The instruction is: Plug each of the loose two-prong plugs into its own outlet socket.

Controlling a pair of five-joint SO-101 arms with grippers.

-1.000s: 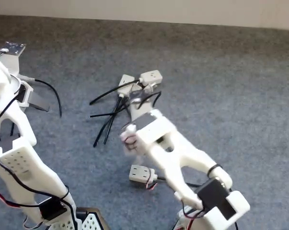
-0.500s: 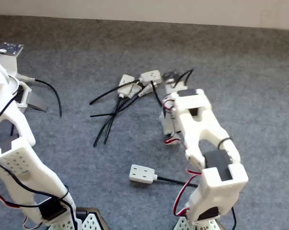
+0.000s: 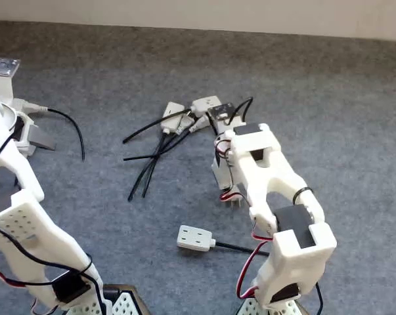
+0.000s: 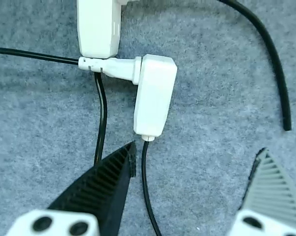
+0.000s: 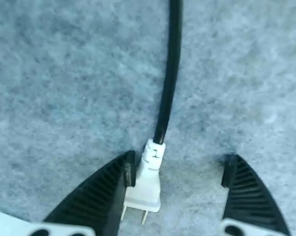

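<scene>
White arm (image 3: 263,170) swung over beside outlet sockets (image 3: 207,104).

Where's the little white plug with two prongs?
In the right wrist view, the two-prong plug lies on the grey carpet between the right gripper's open jaws, its black cord trailing away.

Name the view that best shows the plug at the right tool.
The right wrist view: the plug lies on the carpet between the right tool's open fingers, both prongs clear. In the high view the right arm covers that spot; the left wrist view faces other cord pieces.
</scene>
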